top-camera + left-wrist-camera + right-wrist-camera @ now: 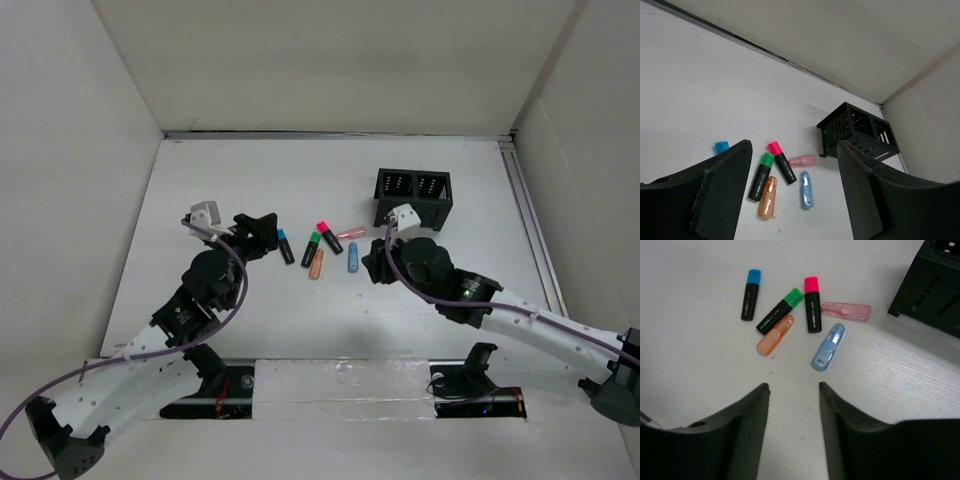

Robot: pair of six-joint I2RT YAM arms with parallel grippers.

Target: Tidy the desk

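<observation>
On the white desk [230,180], three black markers lie in a cluster: blue-capped [285,246], green-capped [311,248] and pink-capped [329,237]. Beside them lie a pink clear case [351,232], an orange one [316,264] and a blue one [353,258]. My left gripper [262,232] is open and empty, just left of the blue-capped marker [721,147]. My right gripper [372,262] is open and empty, just right of the blue case [828,347]. Both wrist views show the cluster ahead of the open fingers.
A black two-compartment organizer box [413,197] stands behind the right gripper, also in the left wrist view [860,131] and the right wrist view [935,285]. A metal rail [530,230] runs along the desk's right edge. White wall panels enclose the desk.
</observation>
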